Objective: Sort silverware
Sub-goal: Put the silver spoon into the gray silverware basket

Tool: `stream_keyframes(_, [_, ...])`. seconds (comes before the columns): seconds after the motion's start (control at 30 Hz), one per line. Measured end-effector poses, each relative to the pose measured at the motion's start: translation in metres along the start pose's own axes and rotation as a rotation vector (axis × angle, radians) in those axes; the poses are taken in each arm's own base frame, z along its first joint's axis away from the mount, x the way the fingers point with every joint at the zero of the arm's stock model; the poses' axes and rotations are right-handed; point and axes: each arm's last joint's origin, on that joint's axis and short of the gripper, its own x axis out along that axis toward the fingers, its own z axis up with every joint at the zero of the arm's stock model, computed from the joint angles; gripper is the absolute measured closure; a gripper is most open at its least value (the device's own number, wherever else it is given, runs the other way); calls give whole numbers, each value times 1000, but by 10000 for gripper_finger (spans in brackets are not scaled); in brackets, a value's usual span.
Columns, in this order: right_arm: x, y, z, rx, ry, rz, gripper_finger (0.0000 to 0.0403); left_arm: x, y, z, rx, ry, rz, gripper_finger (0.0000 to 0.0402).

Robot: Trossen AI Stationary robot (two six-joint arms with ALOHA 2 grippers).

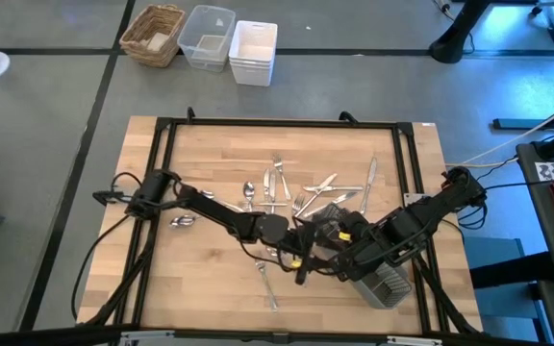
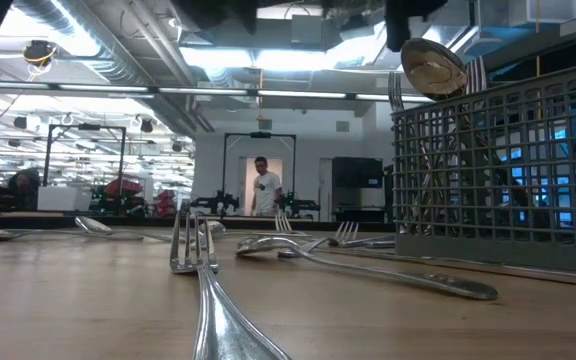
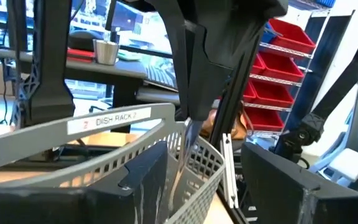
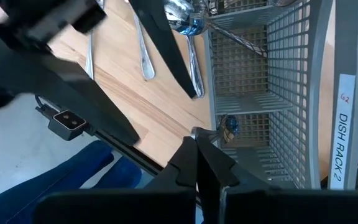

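Observation:
Several silver forks, spoons and knives (image 1: 287, 192) lie scattered flat on the wooden table; a fork (image 2: 193, 250) lies nearest in the low view. The grey slatted caddy (image 1: 390, 285) stands near the table's near right; a spoon bowl (image 2: 433, 65) sticks up out of it. My right gripper (image 4: 197, 146) hangs over the caddy (image 4: 260, 81), shut on a slim piece of silverware (image 3: 187, 140). My left gripper (image 1: 306, 259) sits just left of the caddy, open, with the caddy wall (image 3: 197, 168) ahead between its fingers; I cannot tell whether it touches. My right gripper pinches the upper end (image 4: 194, 132) of a slim silver piece between its two fingers, from above, pointing down. The piece hangs upright below the fingers, and its lower part (image 3: 180, 177) reaches down inside the caddy. What kind of piece it is cannot be told.
A black frame (image 1: 162, 130) runs round the tabletop. Beyond the far edge stand a wicker basket (image 1: 154, 34), a clear tub (image 1: 207, 37) and a white bin (image 1: 254, 50). A person (image 2: 264, 185) stands far back in the room. A fork (image 1: 267, 284) lies near the near edge.

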Motion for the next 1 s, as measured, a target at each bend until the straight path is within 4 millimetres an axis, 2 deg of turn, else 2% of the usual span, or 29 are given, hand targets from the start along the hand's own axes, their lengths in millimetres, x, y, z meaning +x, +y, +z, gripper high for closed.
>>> stream_keyframes(0.33, [0, 0, 0, 0, 0, 0, 402, 17, 1, -4, 2, -18, -3, 203])
stream_keyframes(0.73, [0, 0, 0, 0, 0, -1, 402, 19, 7, 3, 29, -38, 7, 222])
stream_keyframes(1.0, [0, 0, 0, 0, 0, -1, 402, 21, 8, -6, 29, -8, 13, 246])
